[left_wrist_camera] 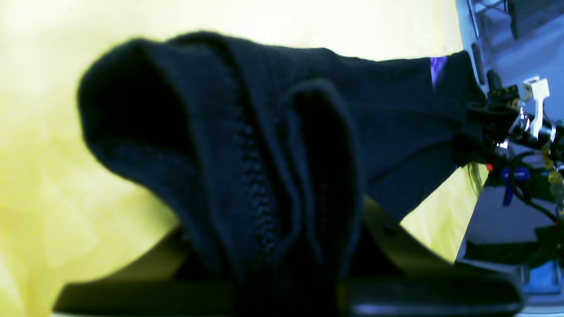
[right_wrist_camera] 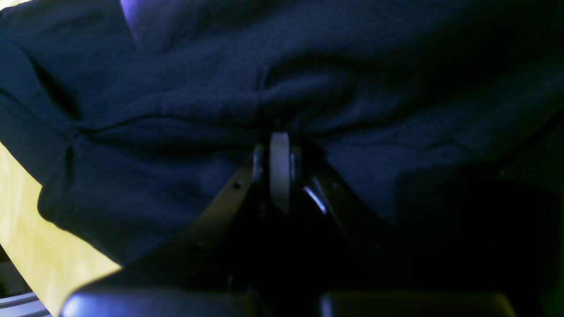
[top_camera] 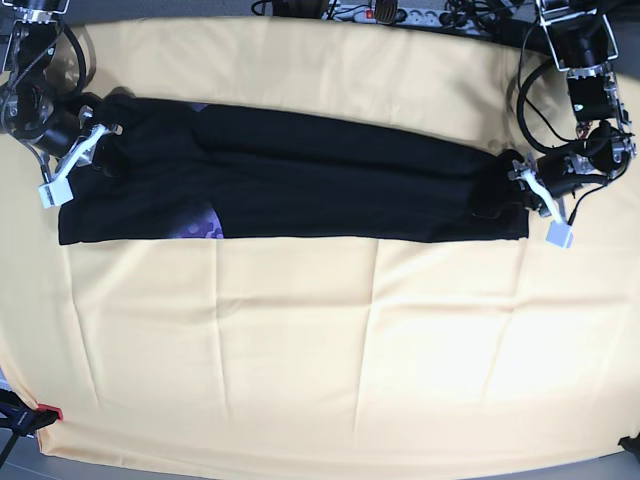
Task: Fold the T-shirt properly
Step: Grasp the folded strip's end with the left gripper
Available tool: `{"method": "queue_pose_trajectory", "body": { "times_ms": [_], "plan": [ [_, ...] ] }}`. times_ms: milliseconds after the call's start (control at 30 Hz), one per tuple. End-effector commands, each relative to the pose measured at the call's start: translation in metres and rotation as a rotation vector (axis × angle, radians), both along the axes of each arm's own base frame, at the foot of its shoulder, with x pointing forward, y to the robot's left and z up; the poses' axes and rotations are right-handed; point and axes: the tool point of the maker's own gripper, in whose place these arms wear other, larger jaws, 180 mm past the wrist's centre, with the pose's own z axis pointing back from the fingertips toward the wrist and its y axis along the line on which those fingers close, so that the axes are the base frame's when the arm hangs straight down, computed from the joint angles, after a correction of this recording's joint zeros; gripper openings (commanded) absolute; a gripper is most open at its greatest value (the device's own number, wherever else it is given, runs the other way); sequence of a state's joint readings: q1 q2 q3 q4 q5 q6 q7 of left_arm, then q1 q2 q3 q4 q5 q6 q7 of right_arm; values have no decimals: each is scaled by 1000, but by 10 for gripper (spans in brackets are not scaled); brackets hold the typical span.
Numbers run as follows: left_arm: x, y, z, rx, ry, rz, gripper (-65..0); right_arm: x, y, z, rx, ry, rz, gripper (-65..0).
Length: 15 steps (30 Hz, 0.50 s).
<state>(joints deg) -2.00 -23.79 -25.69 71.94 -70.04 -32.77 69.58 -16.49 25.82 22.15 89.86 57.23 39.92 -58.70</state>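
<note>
The black T-shirt point(top_camera: 300, 180) lies stretched into a long, narrow band across the upper half of the yellow tablecloth point(top_camera: 320, 350), running nearly the whole width of the base view, with a small patch of purple print point(top_camera: 203, 225) showing at its lower edge near the view's left end. Each end of the band meets a gripper. At the view's right end, the left gripper point(top_camera: 505, 190) is clamped on a bunched fold of the shirt; in the left wrist view thick gathered cloth with a stitched hem point(left_wrist_camera: 260, 176) fills the space between its dark fingers point(left_wrist_camera: 396, 246), which are drawn in tight around it. At the view's left end, the right gripper point(top_camera: 105, 140) pinches the opposite end; in the right wrist view its fingers point(right_wrist_camera: 280, 171) are pressed together with the fabric creased and pulled into them, the cloth draping across that whole view.
</note>
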Motion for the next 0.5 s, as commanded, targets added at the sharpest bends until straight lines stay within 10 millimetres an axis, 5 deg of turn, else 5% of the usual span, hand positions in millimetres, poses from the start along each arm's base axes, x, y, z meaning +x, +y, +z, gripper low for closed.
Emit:
{"method": "queue_pose_trajectory", "body": {
  "times_ms": [0,100,467],
  "plan": [
    [9,13,13,16,-29,29,-650,0,-3,1,-23,6,14,-650],
    [10,13,26,-39,-54,22,-650,0,-3,1,-23,6,14,-650],
    [4,-39,67,-162,-189,-125,-650,1,-3,2,-20,-1,11,-650]
  ]
}}
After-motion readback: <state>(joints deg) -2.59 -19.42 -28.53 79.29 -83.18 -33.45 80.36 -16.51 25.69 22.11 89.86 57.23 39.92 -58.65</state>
